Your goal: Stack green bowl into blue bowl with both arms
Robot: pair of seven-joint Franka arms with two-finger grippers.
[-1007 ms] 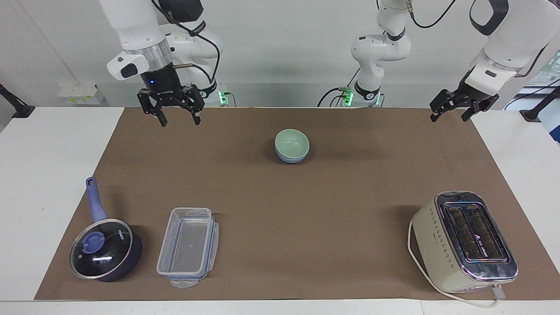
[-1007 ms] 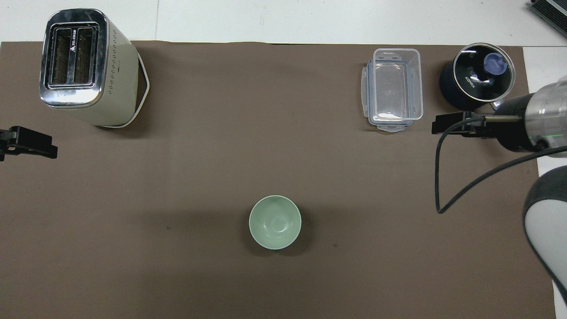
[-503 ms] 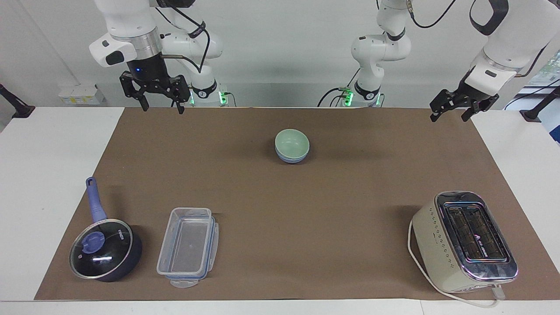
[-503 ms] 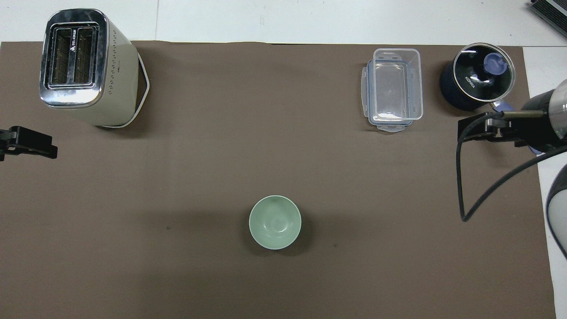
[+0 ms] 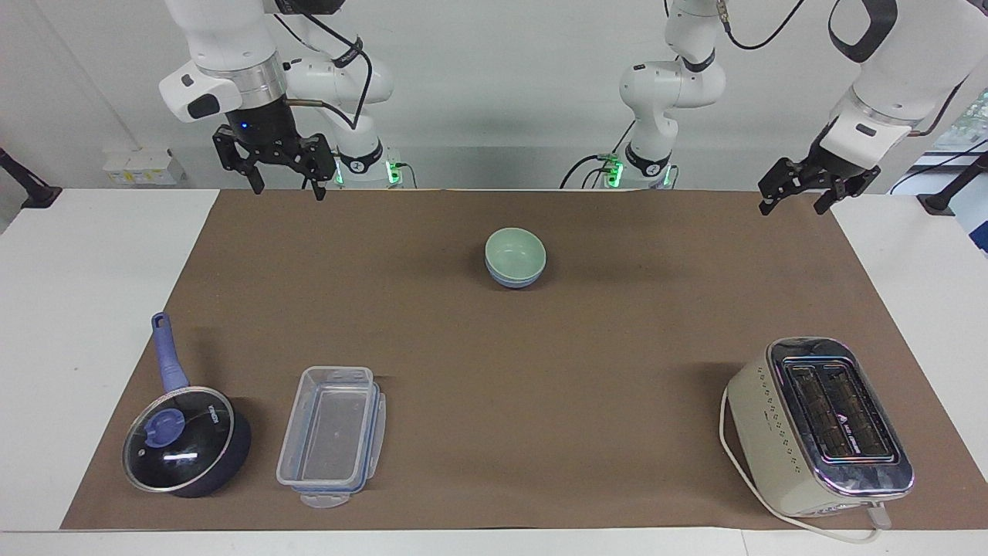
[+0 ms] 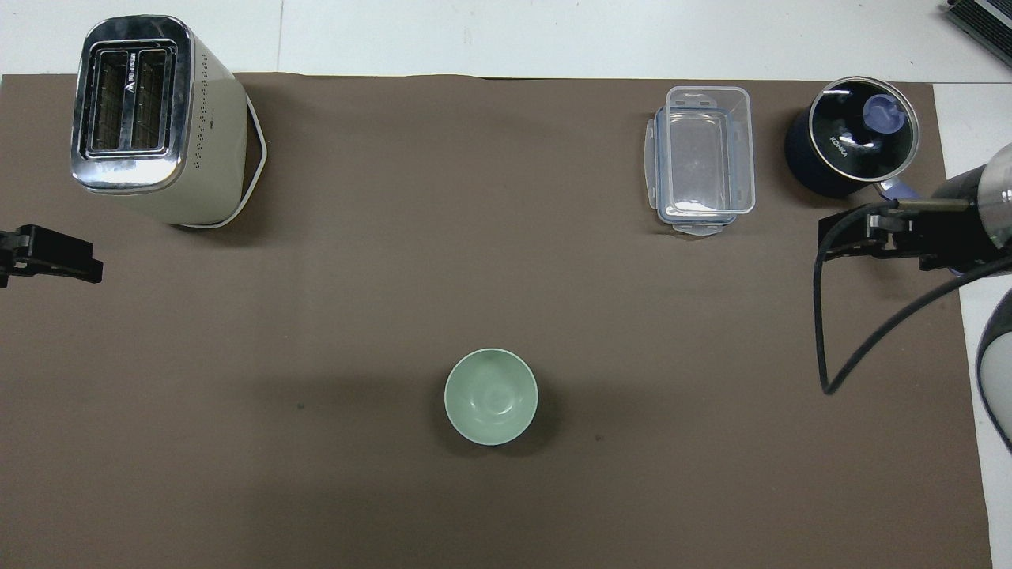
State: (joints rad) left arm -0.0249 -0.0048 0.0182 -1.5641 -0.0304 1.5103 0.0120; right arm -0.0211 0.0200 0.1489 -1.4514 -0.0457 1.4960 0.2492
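The pale green bowl (image 5: 515,251) (image 6: 491,395) sits nested inside the blue bowl (image 5: 513,280) in the middle of the brown mat. Only a band of blue wall shows under the green rim in the facing view, and from overhead the blue bowl is hidden. My right gripper (image 5: 287,189) (image 6: 862,235) hangs open and empty over the mat's edge at the right arm's end. My left gripper (image 5: 792,206) (image 6: 49,254) hangs open and empty over the mat's corner at the left arm's end. Both are well apart from the bowls.
A cream toaster (image 5: 822,425) stands farthest from the robots at the left arm's end. A clear plastic container (image 5: 332,432) and a lidded dark saucepan (image 5: 185,442) with a blue handle sit at the right arm's end. The brown mat (image 5: 494,386) covers the table.
My right gripper has risen and drawn back from over the mat toward its own base, then nearly stopped. The left gripper and the stacked bowls have not moved.
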